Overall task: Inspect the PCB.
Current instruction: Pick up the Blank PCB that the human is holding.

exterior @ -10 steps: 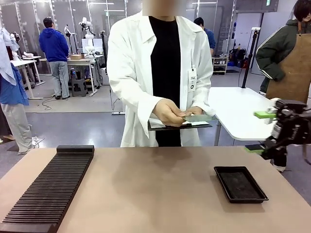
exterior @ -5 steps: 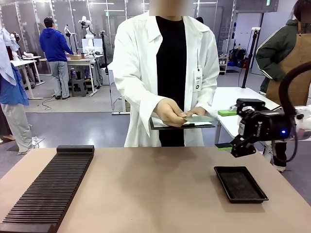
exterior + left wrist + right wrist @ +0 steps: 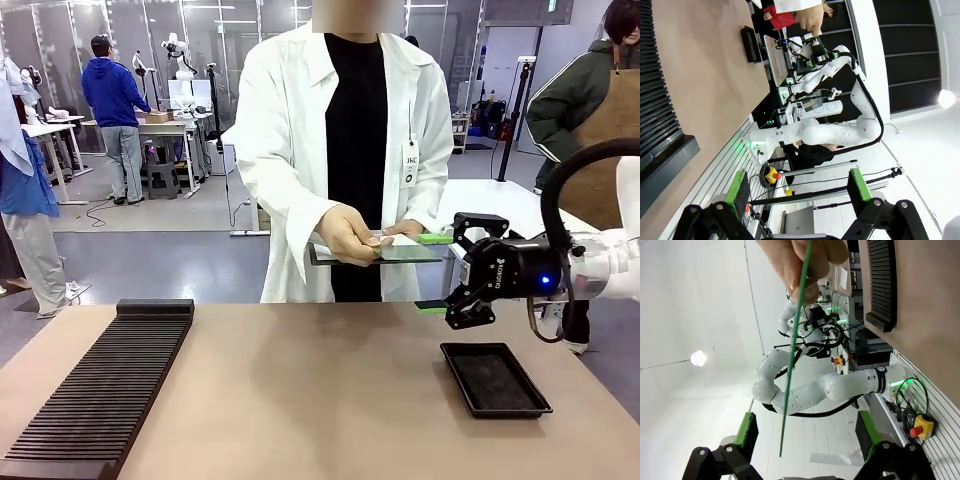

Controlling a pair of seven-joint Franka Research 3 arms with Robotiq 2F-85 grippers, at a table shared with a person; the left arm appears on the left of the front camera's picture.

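In the right wrist view the thin green rectangular PCB (image 3: 796,340) stood edge-on between the spread, green-padded fingers of the right gripper (image 3: 805,440), touching neither, its far end pinched by the person's hand (image 3: 800,260). The front view added a shallow black rectangular tray (image 3: 495,378) lying on the tan table (image 3: 300,400) near that gripper. The left gripper (image 3: 797,187) gaped wide, holding nothing.

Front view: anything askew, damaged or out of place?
Nothing stands out. The person holds the PCB level over a clipboard, with no damage that can be made out. The open right gripper is beside it. The tray and the rack lie flat on the table.
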